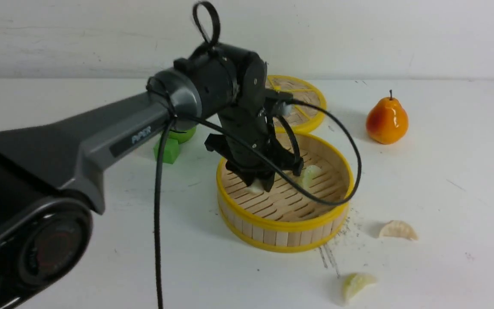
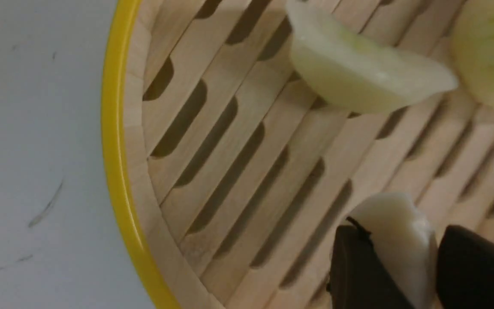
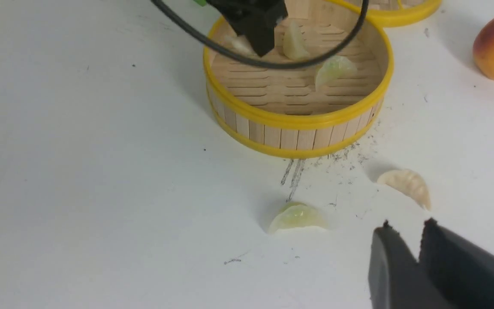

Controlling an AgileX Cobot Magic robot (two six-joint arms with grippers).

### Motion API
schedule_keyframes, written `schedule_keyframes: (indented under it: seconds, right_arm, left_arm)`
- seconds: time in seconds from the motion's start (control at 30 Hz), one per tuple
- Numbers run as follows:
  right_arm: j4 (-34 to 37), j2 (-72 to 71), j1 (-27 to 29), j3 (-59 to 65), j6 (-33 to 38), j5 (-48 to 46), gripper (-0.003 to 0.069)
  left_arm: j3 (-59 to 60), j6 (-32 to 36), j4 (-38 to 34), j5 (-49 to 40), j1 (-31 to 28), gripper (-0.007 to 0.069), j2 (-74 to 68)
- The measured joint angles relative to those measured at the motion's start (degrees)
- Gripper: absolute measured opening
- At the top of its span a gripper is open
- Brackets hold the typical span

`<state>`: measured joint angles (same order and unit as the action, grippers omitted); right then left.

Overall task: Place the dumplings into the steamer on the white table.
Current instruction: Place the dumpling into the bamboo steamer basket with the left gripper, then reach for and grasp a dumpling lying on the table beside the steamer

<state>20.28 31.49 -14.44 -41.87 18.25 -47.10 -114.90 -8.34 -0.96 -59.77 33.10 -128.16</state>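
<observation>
left gripper [image 1: 260,185] pinches a dumpling [image 2: 395,234] inside the steamer [image 1: 272,223].

This looks like a robot test bench in a lab, not a real kitchen. A bare white table [image 1: 444,193] with scuffs and dark pencil-like marks meets a plain white wall, and on it stand only toy props: a bamboo steamer [image 1: 285,223] right under the left gripper [image 1: 257,182], plastic dumplings [image 1: 398,230] and an orange pear [image 1: 387,120] to its right, and a green cube [image 1: 167,150] to its left. The black robot arm with a loose cable crossing the steamer fits such a test setup.
</observation>
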Motion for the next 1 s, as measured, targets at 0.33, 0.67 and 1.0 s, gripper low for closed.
schedule_keyframes:
  seconds: [0.33,0.67,1.0]
  right_arm:
    - [0.0,9.7,0.0,-3.8,-2.5,-4.7,0.0113]
    - [-2.6,30.6,-8.6,-11.3,-3.9,-7.2,0.0115]
    - [-3.0,53.4,-10.8,-11.5,-17.3,4.6,0.0396]
  left_arm:
    - [-6.1,-2.1,5.9,-7.3,0.0,0.0475,-0.5]
    - [-11.4,0.4,6.4,-11.5,0.0,0.0262,15.6]
    - [12.8,0.5,3.0,-11.5,0.0,-0.0014,42.6]
